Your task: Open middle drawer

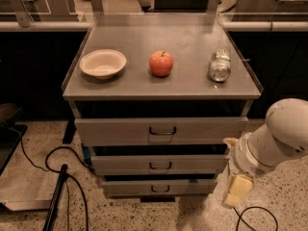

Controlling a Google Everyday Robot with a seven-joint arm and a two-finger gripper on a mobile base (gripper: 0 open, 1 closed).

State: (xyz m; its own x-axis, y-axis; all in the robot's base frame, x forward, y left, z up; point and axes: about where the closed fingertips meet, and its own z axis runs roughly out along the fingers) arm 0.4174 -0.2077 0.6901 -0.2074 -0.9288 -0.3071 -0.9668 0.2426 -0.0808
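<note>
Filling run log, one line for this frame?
gripper: low, right of cabinet | middle drawer: handle untouched | on top: bowl, apple, can

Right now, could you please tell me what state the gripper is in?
Gripper: open; it hangs low, right of the cabinet, well apart from the middle drawer handle.
</note>
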